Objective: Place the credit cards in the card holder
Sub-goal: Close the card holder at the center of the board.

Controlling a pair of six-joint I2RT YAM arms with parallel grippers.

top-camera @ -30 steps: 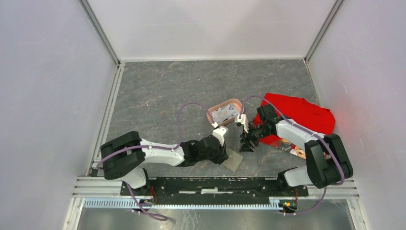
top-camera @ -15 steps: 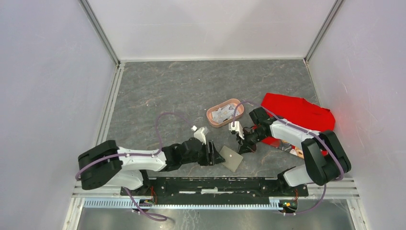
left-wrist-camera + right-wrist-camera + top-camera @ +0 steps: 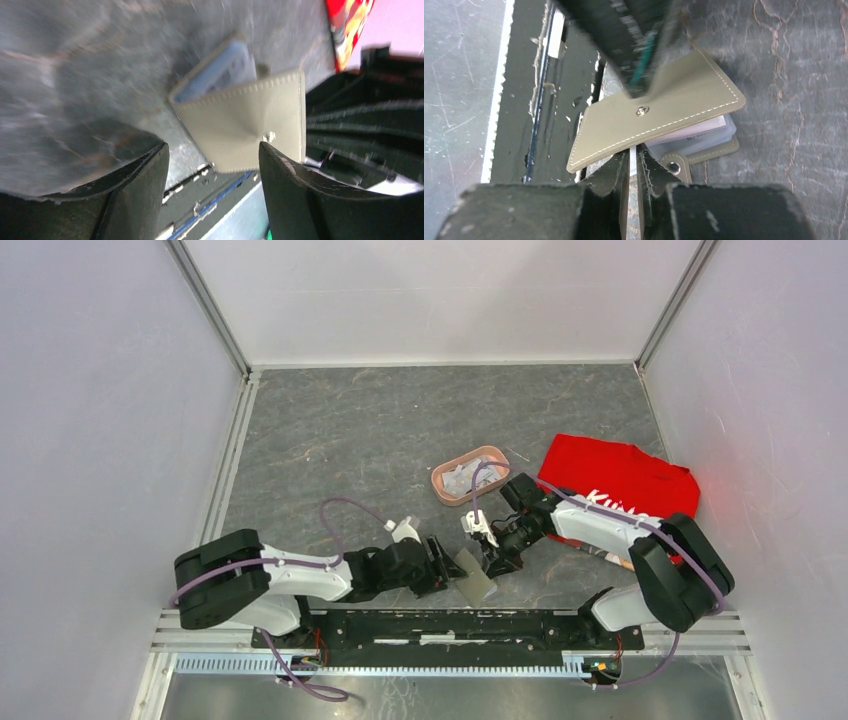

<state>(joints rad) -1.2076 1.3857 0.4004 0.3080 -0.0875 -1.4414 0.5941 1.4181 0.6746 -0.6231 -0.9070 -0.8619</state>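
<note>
**Gripper at the wallet's edge, near rim of the table**

The olive wallet [image 3: 476,576] lies at about 6 o'clock on the grey table [image 3: 350,440], close to the near edge between the two arms. It is partly open. The top flap, with its small stud [image 3: 641,110], sits skewed over the lower panel. A pale card [image 3: 706,134] with dark print shows from the pocket underneath.

The left gripper [image 3: 443,565] reaches in from the wallet's 9 o'clock side. Its jaws are spread wide and hold nothing, and the wallet lies in the gap ahead of them. I cannot tell whether either finger touches it.

The right gripper [image 3: 492,552] comes from the wallet's 1 o'clock side. Its jaws are pinched almost together with no card between them, their tips right at the flap's rim.

Near the table's centre, at 12 o'clock from the wallet, sits a pink oval tray [image 3: 440,483] with loose cards [image 3: 462,478] in it. A red cloth [image 3: 620,480] lies at 3 o'clock, under the right arm.
</note>
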